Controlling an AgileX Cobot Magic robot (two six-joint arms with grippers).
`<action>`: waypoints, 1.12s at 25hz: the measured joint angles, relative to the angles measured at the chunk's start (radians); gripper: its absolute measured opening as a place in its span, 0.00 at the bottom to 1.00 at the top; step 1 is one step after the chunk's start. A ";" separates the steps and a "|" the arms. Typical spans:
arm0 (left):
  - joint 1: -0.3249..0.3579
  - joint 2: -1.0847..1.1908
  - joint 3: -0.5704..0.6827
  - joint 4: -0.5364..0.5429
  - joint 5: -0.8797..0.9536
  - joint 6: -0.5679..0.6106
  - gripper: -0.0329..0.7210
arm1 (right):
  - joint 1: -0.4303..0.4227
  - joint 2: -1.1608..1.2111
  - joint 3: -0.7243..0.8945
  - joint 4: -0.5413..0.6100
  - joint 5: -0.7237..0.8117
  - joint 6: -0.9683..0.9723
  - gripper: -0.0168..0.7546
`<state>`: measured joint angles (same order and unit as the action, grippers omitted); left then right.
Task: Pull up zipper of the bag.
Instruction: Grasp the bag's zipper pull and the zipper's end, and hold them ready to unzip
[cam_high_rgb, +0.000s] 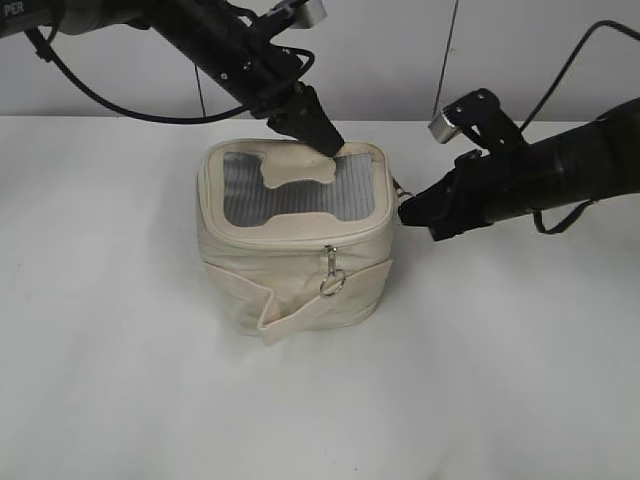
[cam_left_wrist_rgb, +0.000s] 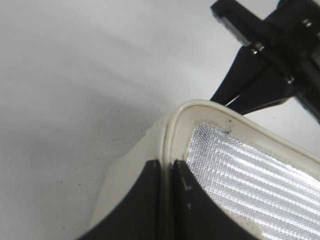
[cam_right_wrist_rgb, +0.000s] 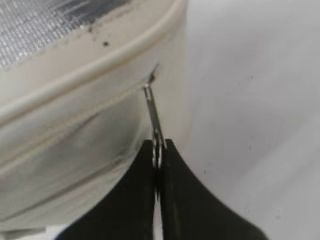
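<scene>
Right hand (cam_right_wrist_rgb: 159, 165) pinching zipper pull (cam_right_wrist_rgb: 154, 115); left hand (cam_left_wrist_rgb: 167, 187) clamped on bag (cam_high_rgb: 290, 275) rim.

Bag (cam_high_rgb: 295, 240) is set mid-table (cam_high_rgb: 100, 350); left gripper (cam_high_rgb: 318, 135) is placed on its rear rim, right gripper (cam_high_rgb: 408, 210) at its right side.

We see the bag (cam_high_rgb: 292, 235) from the front, slanting down; both wrist cameras press close against its rim.

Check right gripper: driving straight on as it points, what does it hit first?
Likely the bag side wall under the rim; the right gripper is shut on the zipper pull, with that wall right behind.
</scene>
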<state>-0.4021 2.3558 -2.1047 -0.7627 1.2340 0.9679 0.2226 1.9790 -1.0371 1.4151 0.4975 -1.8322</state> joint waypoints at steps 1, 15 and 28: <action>0.000 0.000 0.000 0.001 0.000 -0.013 0.10 | -0.006 -0.022 0.024 -0.003 -0.002 0.017 0.04; -0.010 0.000 0.000 0.018 -0.029 -0.244 0.10 | 0.047 -0.335 0.365 0.006 0.057 0.273 0.04; -0.013 -0.003 0.000 0.034 -0.022 -0.328 0.13 | 0.565 -0.268 0.237 0.194 -0.259 0.433 0.11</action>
<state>-0.4154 2.3530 -2.1047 -0.7290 1.2117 0.6395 0.7877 1.7107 -0.7996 1.6095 0.2389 -1.3993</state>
